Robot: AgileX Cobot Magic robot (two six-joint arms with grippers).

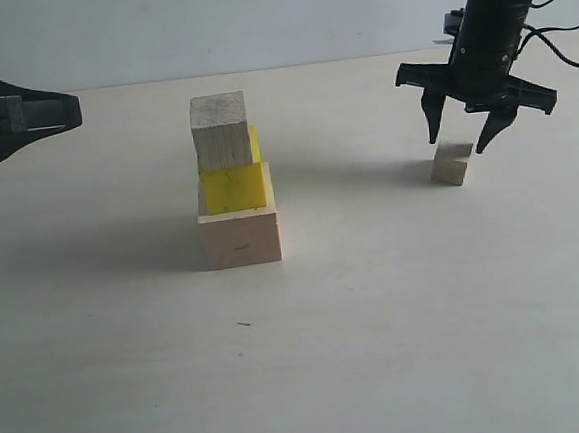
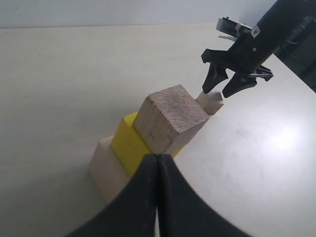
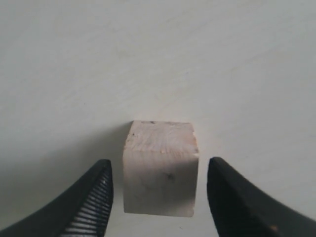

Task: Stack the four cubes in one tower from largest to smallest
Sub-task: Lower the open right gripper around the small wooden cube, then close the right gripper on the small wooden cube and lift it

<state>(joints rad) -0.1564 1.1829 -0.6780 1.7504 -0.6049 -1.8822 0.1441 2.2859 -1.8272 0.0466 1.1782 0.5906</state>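
The right wrist view alone shows gaps between the small cube (image 3: 160, 170) and the right tool (image 1: 459, 141), spread around it. The cube sits toward the right edge of the table (image 1: 380, 350); the left tool (image 2: 157, 160) is pressed together.
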